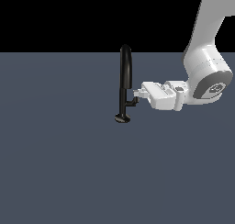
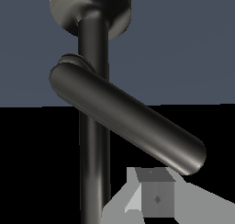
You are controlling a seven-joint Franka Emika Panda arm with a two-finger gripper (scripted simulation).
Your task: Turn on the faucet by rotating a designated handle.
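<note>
The glossy black faucet [image 1: 124, 81] stands upright on its small round base [image 1: 122, 119], with its arched spout on top. The handle [image 1: 133, 100] is a short black bar joined to the stem on the exterior view's right. My gripper [image 1: 137, 94] reaches in level from the exterior view's right. Its fingertips are together at the upper end of the handle, with nothing between them. In the wrist view the handle [image 2: 128, 120] lies slanted across the stem [image 2: 94, 140], and one grey fingertip [image 2: 156, 198] shows just short of the handle's free end.
The faucet stands alone on a flat dark grey-blue surface [image 1: 59, 163]. My white arm [image 1: 206, 76] comes down from the exterior view's upper right.
</note>
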